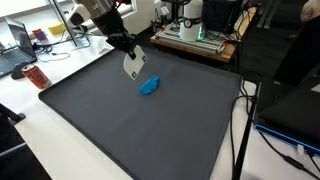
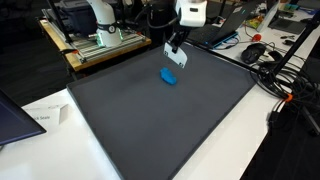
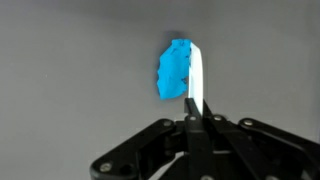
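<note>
Wrist view: the black two-fingered gripper, clenched on a thin white card above the flat dark grey mat, hides the right edge of the single lumpy bright-blue object lying on that mat, its material hard to tell.

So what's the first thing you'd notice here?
The bright blue lump jumps out, lying all alone on the big dark grey mat. Close beside it hangs the robot's gripper, jaws shut on a thin white card. In the wrist view the lump shows just past the fingertips.
</note>
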